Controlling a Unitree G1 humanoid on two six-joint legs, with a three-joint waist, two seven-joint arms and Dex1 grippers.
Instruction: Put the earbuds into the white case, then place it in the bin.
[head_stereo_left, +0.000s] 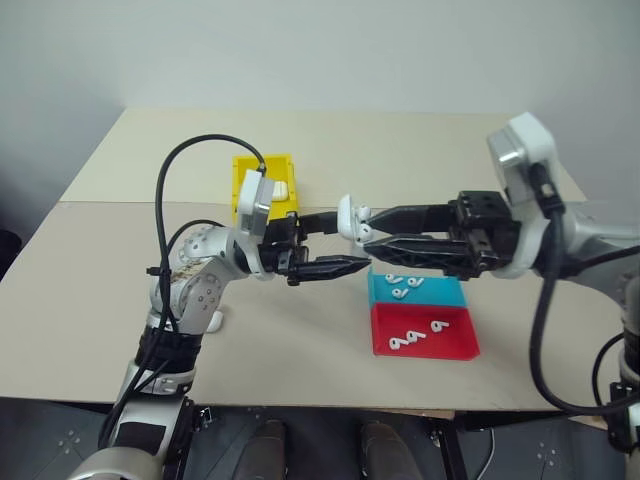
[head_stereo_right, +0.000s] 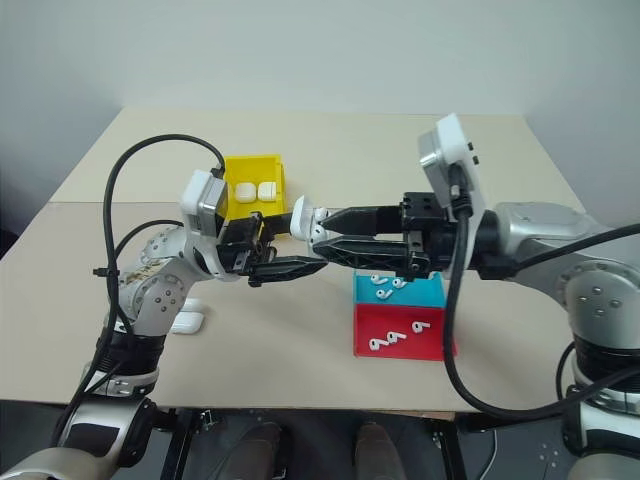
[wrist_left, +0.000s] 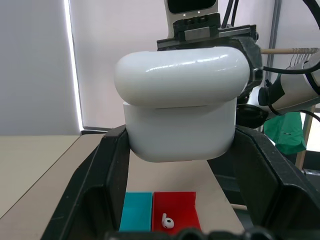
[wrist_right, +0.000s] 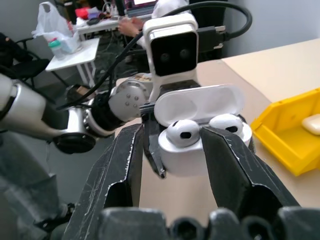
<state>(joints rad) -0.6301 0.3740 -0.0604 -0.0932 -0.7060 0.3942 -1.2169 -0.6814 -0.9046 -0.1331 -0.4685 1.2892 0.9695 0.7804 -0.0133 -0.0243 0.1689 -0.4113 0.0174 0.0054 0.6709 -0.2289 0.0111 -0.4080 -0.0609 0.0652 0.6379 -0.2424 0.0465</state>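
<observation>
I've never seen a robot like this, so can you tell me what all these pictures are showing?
It is a robot with two arms, each ending in a gripper made of two black fingers. Two pictures come from cameras on its head, looking down at a table. The other two come from small cameras on its wrists, looking along the fingers.

The left gripper is shut on a small white case, holding it above the table. The lid is flipped open and two earbuds sit inside. The right gripper is right at the case, its fingers on either side of one earbud.

On the table stand a yellow bin with two more white cases, and a blue-and-red tray with loose earbuds.
</observation>
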